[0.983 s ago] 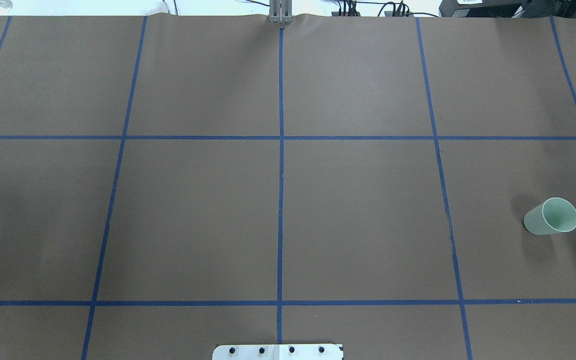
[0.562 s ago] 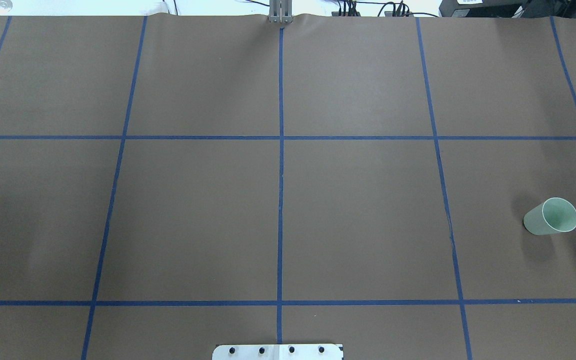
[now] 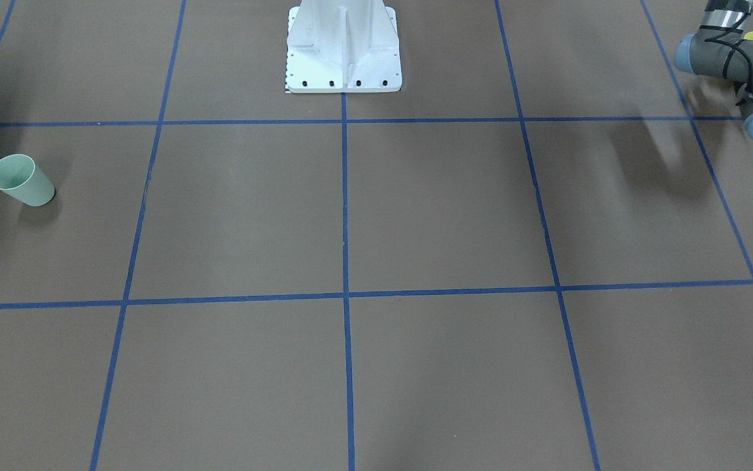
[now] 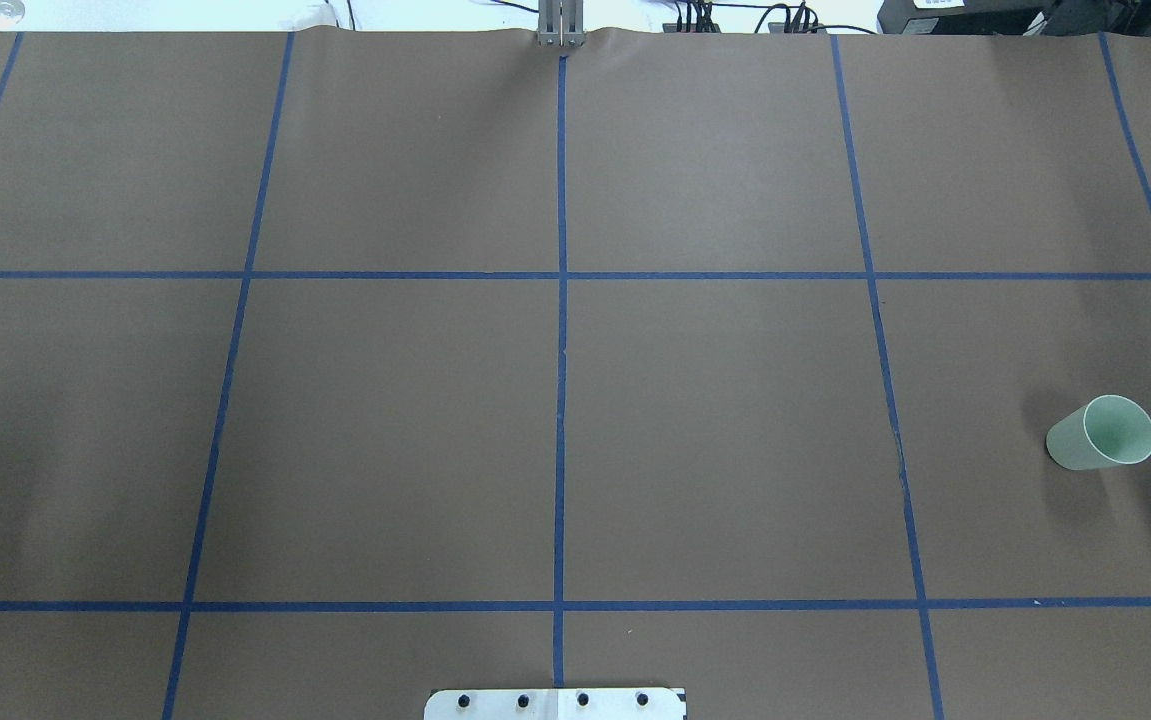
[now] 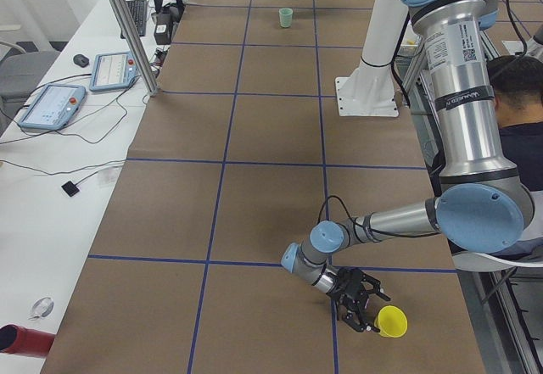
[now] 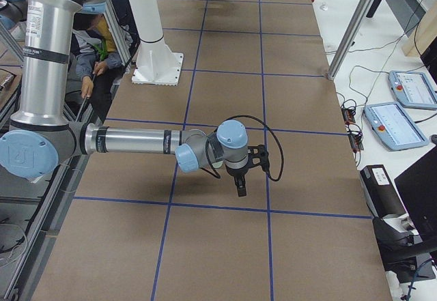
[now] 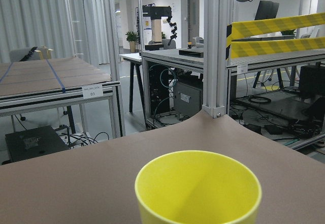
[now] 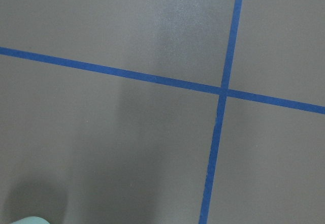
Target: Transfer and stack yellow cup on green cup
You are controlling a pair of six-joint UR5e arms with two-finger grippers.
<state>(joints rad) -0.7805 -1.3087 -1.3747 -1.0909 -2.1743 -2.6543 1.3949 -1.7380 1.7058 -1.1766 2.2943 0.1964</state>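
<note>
At the left end of the bench (image 5: 254,136), the yellow cup (image 7: 198,191) shows best from the left wrist camera. It is a smooth, glossy plastic tumbler close under the lens, with its round mouth open upward and its long axis upright. The left side view places it near the robot-side edge. There the left end effector (image 5: 366,308) lies low and level just beside it, pointing toward the cup. It is open, but I cannot tell whether it touches the cup. The front camera catches only grey-and-blue joints of the left arm (image 3: 742,65) and a sliver of yellow.

In the middle, the white base (image 3: 343,49) stands on matte brown paper, which blue tape lines (image 4: 561,400) divide into squares.

Only the side views show the right end effector (image 6: 240,186). It hangs above the bench pointing straight down, and I cannot tell its grip. The green cup (image 4: 1102,432) stands alone near the right end, well apart from the yellow cup. It is pale, plain and tapered, sitting on its narrow base with the wide rim up. The overhead view looks into its mouth.
</note>
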